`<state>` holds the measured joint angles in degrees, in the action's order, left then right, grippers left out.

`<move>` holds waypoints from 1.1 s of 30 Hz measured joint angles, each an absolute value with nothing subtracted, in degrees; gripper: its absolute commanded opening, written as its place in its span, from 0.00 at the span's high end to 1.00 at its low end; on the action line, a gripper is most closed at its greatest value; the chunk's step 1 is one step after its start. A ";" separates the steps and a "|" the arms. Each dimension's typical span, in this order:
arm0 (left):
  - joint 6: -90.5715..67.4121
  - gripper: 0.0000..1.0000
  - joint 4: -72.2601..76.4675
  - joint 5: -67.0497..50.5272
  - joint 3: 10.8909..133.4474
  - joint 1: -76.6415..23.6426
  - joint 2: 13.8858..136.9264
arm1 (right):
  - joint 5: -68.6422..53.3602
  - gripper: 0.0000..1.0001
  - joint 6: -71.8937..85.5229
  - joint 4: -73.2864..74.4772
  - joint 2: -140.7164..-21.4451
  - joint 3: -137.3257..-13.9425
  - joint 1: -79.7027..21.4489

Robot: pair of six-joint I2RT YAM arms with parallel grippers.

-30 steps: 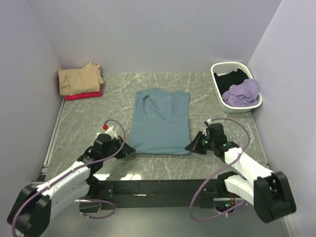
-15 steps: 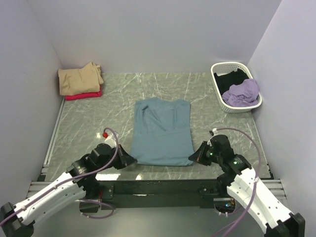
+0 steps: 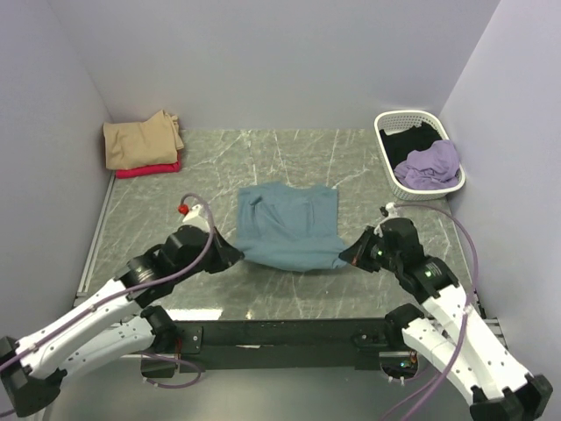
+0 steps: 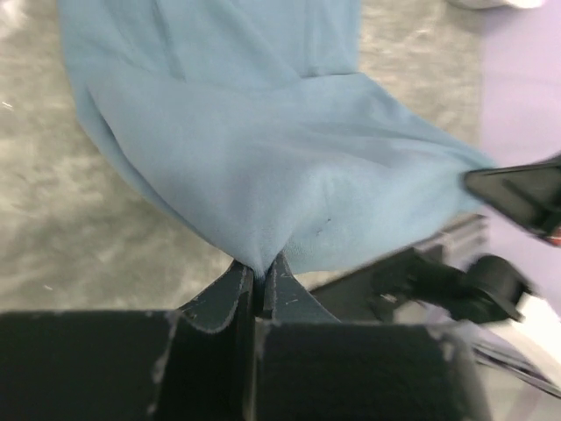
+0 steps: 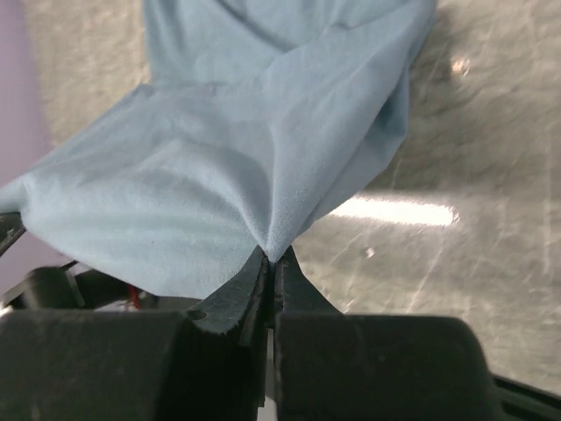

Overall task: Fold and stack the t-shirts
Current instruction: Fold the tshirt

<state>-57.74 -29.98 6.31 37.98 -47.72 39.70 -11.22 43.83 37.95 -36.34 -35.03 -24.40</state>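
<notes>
The dusty teal-blue t-shirt (image 3: 289, 224), folded into a narrow, smooth panel, lies in the middle of the counter (image 3: 166, 189). Its near edge sags off the surface between the left pincer (image 3: 237, 256) and the right pincer (image 3: 348, 258), each clamped on a near corner.

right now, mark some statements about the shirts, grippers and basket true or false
1. The left gripper and the right gripper are each shut on a near corner of the teal shirt. True.
2. The teal shirt lies fully flat on the table. False: the grippers hold its near edge raised off the table.
3. The tan shirt sits on top of the red shirt in the far left corner. True.
4. The white basket is empty. False: it holds a lilac shirt and a black shirt.
</notes>
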 measured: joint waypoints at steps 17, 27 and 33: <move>-45.60 0.99 -17.82 6.11 47.31 -33.74 66.26 | -9.04 0.99 33.06 28.88 -69.67 -53.91 -20.47; -39.07 0.99 -10.48 0.84 60.25 -27.16 86.89 | -12.56 1.00 29.67 25.69 -89.95 -67.66 -15.70; -37.50 0.99 -7.20 -2.28 64.77 -24.34 95.92 | -14.24 0.94 28.80 24.82 -101.54 -75.70 -13.91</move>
